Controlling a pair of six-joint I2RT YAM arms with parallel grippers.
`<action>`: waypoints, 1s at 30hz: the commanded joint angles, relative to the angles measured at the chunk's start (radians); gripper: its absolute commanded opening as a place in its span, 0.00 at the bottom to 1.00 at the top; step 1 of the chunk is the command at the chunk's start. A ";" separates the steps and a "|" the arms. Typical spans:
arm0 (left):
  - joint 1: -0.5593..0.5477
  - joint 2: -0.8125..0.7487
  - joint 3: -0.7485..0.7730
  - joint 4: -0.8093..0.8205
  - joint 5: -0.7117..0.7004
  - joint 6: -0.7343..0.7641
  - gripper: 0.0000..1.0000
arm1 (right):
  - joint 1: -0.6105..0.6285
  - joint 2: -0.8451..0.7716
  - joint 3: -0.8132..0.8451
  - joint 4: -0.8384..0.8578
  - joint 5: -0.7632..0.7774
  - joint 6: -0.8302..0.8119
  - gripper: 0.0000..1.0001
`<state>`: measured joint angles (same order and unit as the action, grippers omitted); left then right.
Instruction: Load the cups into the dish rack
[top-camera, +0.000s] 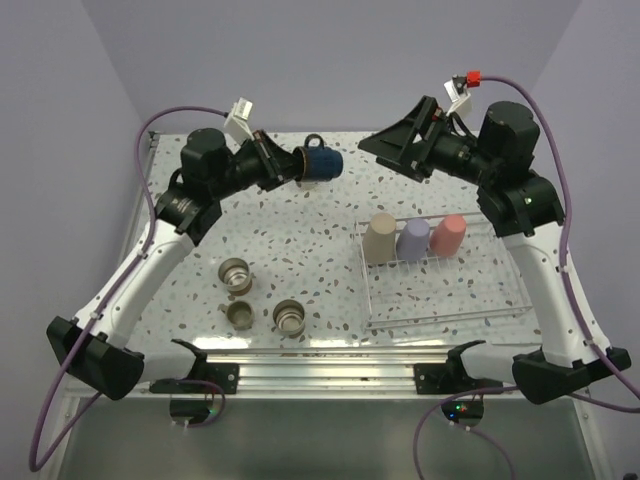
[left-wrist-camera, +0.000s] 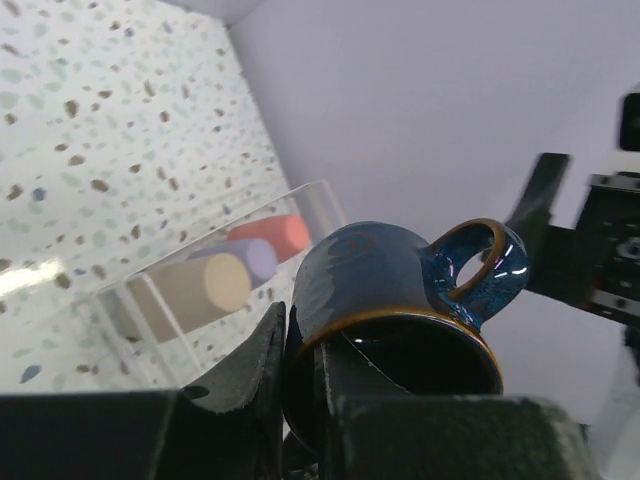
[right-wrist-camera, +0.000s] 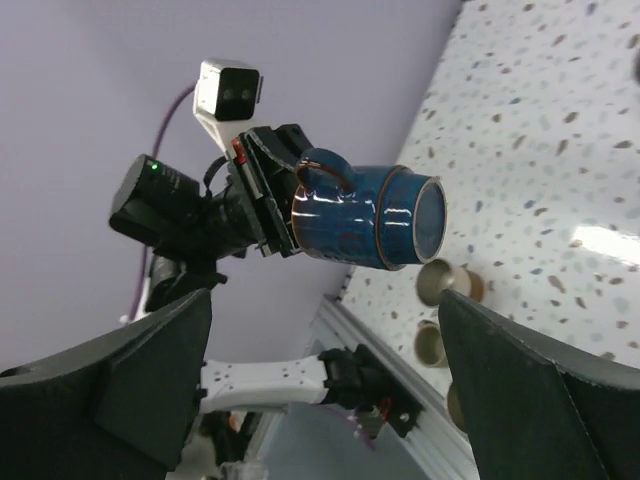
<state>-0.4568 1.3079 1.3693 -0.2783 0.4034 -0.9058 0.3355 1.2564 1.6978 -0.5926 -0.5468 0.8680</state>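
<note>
Left gripper: the left gripper (top-camera: 293, 165) is shut on the rim of the mug (top-camera: 322, 163), one finger inside the mouth and one outside. The mug is carried on its side, handle uppermost.
Mug's place: up in the air over the far middle of the desk (top-camera: 300, 240), clear of the surface and not yet over the dish rack (top-camera: 445, 318).
Right gripper: the right gripper (top-camera: 390, 140) is spread wide with nothing in it. It hangs above the rack's far end, and its mouth is aimed at the mug's base.
Rack so far: the beige tumbler (top-camera: 379, 238), lavender tumbler (top-camera: 412, 240) and coral tumbler (top-camera: 449, 235) sit mouth-down in the far row.
Waiting: three metal cups (top-camera: 241, 314) show on the left of the desk, near the front rail.
Likely step: this looks like a mid-air pass or a carry across to the rack, but I can't tell which.
Risk, the grip: it's a rim pinch only, with the mug's weight hanging out past the fingers. A jolt could swing it or let it slip.
Risk, the drop: the mug is high up, so a slip means a hard fall onto the desk.
Risk, the meeting: the two grippers face each other closely. A misjudged approach could hit the handle or knock the mug loose.
Risk, the rack: coming in low from the far side could topple the tumblers.
Open room: the rack's near rows are free, and the air above them is open.
Edges: the back wall and the desk's far edge lie just behind the mug.
</note>
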 joint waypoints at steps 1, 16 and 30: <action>0.013 -0.076 -0.044 0.370 0.136 -0.221 0.00 | 0.007 -0.002 -0.006 0.261 -0.148 0.138 0.98; 0.013 -0.122 -0.136 0.789 0.077 -0.502 0.00 | 0.025 -0.017 -0.179 0.746 -0.205 0.419 0.99; 0.015 -0.107 -0.124 0.794 0.055 -0.518 0.00 | 0.117 -0.012 -0.207 0.757 -0.065 0.347 0.99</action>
<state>-0.4454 1.2167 1.2282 0.4141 0.4767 -1.4006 0.4358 1.2541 1.4693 0.1356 -0.6609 1.2522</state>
